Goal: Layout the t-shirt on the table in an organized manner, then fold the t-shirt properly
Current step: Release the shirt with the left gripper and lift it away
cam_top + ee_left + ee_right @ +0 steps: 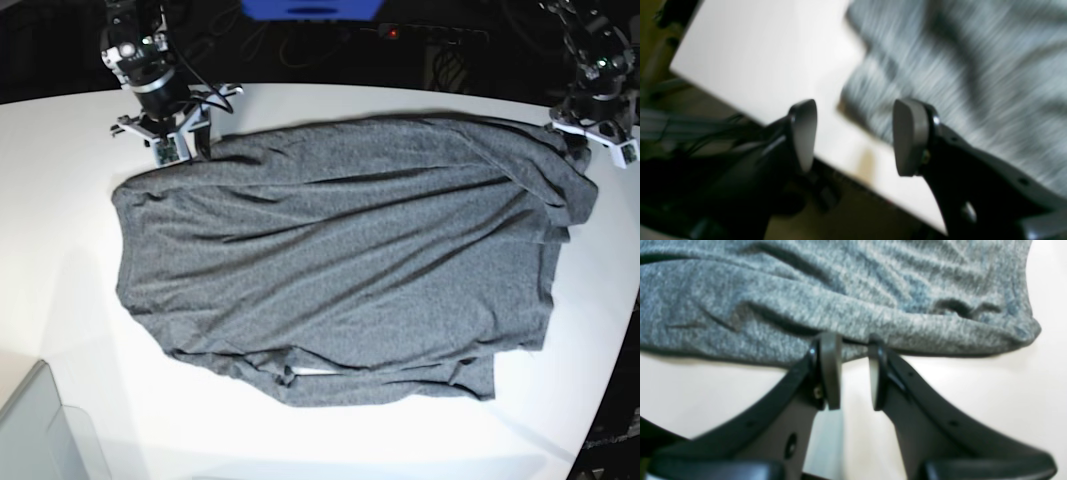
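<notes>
Dark jaws fill the right wrist view: the right gripper (853,371) stands slightly parted, tips at the t-shirt's (340,260) hem, nothing pinched that I can see, probably lining up a tug to flatten it. Left gripper (853,136) hangs spread and empty over the table's (60,250) edge (blurred view). Count: one shirt, spread across the table's middle, still wrinkled, two arms, one bin corner (45,430)
</notes>
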Controlling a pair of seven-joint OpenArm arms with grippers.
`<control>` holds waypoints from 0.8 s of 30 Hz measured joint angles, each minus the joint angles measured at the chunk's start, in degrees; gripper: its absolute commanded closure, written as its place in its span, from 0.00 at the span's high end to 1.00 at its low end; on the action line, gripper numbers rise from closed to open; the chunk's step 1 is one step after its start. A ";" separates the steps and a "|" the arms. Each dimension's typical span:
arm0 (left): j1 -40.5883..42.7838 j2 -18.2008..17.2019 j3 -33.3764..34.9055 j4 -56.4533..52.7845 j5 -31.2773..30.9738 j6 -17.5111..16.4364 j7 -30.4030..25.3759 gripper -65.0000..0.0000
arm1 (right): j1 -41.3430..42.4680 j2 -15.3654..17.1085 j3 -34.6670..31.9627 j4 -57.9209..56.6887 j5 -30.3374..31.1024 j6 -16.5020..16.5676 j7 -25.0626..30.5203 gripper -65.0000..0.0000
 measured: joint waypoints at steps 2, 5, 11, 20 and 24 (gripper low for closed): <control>-0.15 -0.02 -3.23 1.73 -2.40 0.24 -0.35 0.54 | 0.04 -0.09 0.00 0.00 0.00 -0.04 0.04 0.29; 0.22 0.55 -6.95 3.63 -4.57 0.63 0.46 0.54 | -0.04 -0.13 0.00 0.00 0.02 -0.02 0.00 0.32; -2.10 0.13 -7.85 4.39 -6.16 0.33 0.46 0.54 | 0.00 -0.17 0.00 0.00 0.00 -0.04 0.02 0.32; -14.34 -0.11 -7.91 -7.52 -0.42 0.74 0.55 0.54 | -0.02 -1.36 0.00 0.00 -0.04 -0.04 0.07 0.32; -18.62 -0.28 -7.82 -14.73 3.08 0.33 -0.37 0.54 | 0.00 -1.07 0.11 0.00 -0.02 -0.04 0.04 0.32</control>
